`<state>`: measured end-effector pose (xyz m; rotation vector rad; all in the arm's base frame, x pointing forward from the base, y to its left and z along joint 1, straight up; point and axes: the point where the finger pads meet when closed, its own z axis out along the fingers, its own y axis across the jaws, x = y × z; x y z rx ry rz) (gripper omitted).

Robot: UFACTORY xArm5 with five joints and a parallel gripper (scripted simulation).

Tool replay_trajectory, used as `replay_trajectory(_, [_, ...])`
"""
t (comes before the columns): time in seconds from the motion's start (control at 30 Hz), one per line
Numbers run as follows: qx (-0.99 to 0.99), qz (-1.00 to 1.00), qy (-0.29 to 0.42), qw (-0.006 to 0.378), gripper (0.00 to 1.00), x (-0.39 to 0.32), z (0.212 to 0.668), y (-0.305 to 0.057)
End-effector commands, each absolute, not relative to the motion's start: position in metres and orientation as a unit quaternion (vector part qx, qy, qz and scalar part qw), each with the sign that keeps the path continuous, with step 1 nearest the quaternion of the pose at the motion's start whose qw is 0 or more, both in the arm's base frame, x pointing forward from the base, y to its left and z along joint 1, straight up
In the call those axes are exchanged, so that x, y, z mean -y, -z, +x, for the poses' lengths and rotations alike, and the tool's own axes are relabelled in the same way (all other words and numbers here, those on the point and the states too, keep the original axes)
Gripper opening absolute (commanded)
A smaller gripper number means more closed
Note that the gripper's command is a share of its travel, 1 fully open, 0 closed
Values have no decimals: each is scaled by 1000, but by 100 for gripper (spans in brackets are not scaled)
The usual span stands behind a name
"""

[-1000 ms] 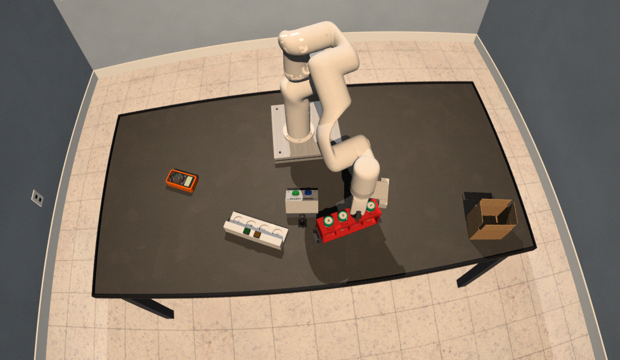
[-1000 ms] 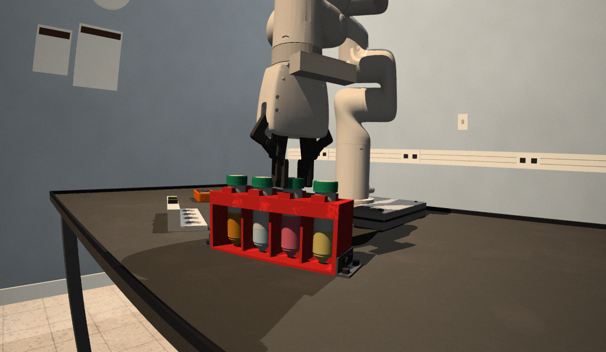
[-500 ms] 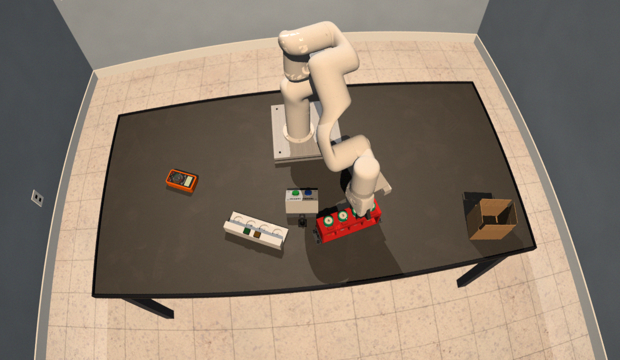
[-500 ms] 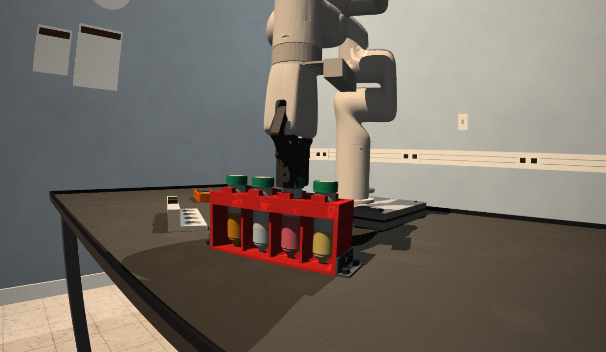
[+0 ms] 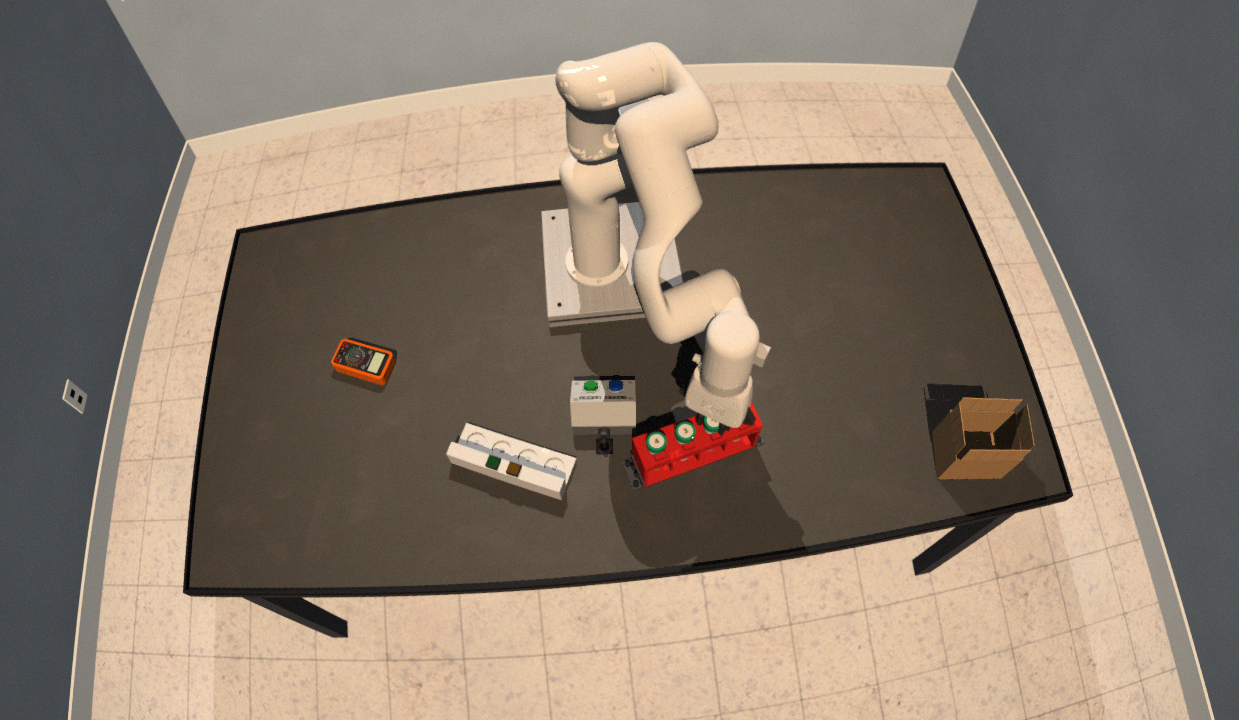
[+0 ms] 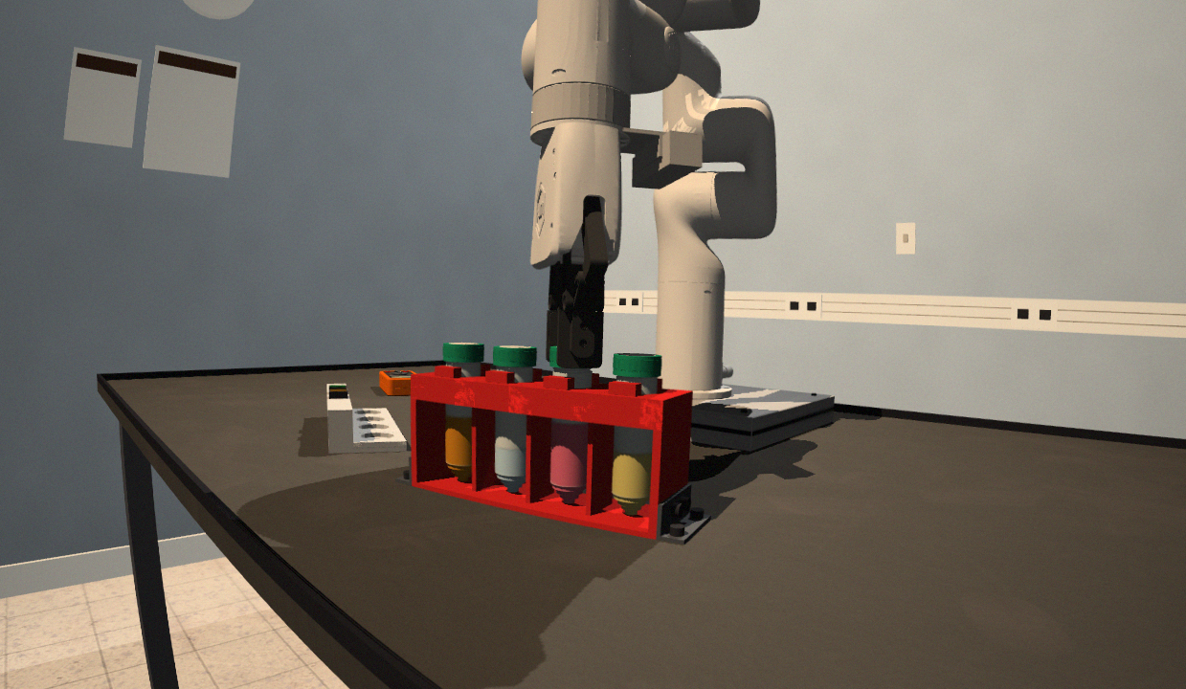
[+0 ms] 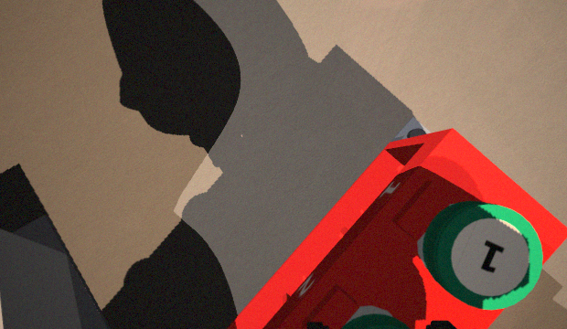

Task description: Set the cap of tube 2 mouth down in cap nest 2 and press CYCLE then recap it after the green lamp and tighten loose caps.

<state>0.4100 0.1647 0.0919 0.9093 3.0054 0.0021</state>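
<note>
The red decapping rack (image 5: 695,445) holds several tubes with green caps, also in the exterior view (image 6: 549,436). My gripper (image 6: 575,364) stands upright over the rack and is shut on the cap of tube 2 (image 6: 553,354), second from the right there. This cap still sits on its tube. In the wrist view the cap marked 1 (image 7: 482,256) is beside the fingers, and tube 2's cap (image 7: 375,323) shows at the bottom edge between them. The white cap tray (image 5: 511,459) has bare nests and two dull lamps. The key housing (image 5: 602,401) carries the green key (image 5: 590,385) and the blue key (image 5: 616,385), both unlit.
An orange multimeter (image 5: 363,360) lies at the left of the table. An open cardboard box (image 5: 981,437) stands near the right front corner. The arm's base plate (image 5: 596,268) is behind the key housing. The rack is close to the table's front edge.
</note>
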Motion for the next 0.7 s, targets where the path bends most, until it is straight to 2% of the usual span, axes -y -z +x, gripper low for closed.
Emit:
replay_trajectory(0.0, [-964,265,-2,2,0,-165,411,-93])
replay_trajectory(0.03, [-964,265,-2,2,0,-165,411,-93])
replay_trajectory(0.07, [-964,265,-2,2,46,-165,411,-93])
replay_trajectory(0.47, [-964,265,-2,2,46,-165,411,-93])
replay_trajectory(0.67, [-898,440,-2,2,46,-165,411,-93])
